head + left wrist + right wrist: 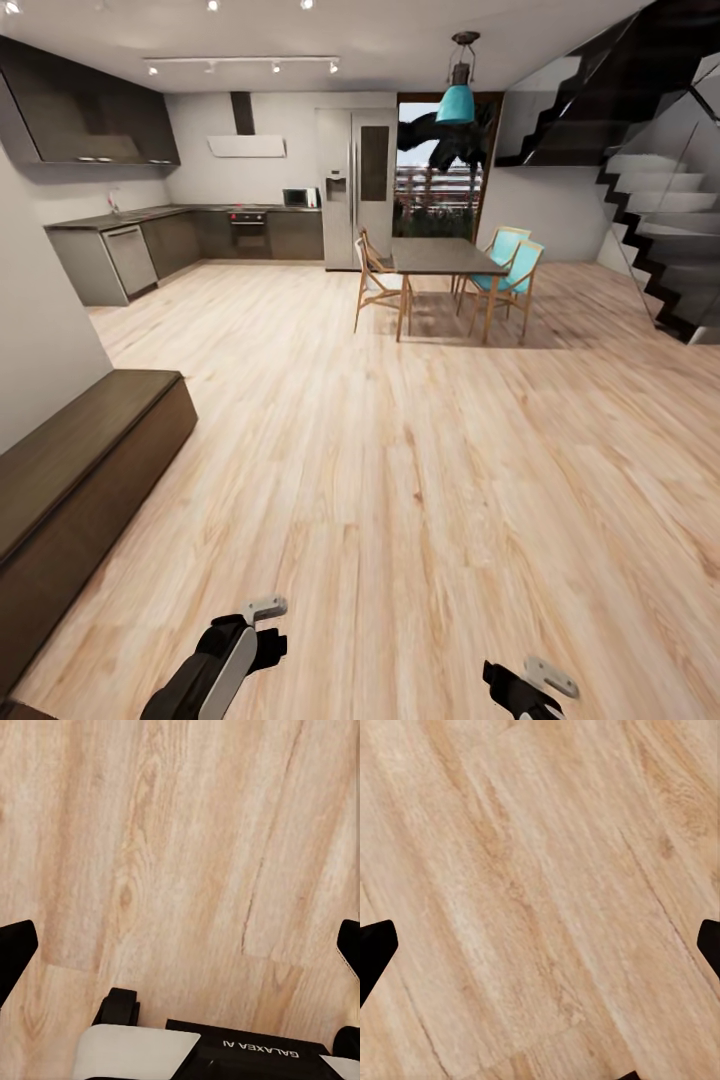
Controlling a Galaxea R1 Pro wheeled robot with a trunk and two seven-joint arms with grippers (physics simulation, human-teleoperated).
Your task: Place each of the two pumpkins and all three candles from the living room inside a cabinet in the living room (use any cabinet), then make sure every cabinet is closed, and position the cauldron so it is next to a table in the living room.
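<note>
Both grippers, left gripper and right gripper, hang spread and empty over pale wood-plank floor. The long dark-brown wooden cabinet sits shut, off beyond the left one. It looks heavy and rigid, and its handle-less fronts would likely need catching by an edge.

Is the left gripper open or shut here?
Open: the left gripper has fingertips at opposite edges, bare wood floor between.
</note>
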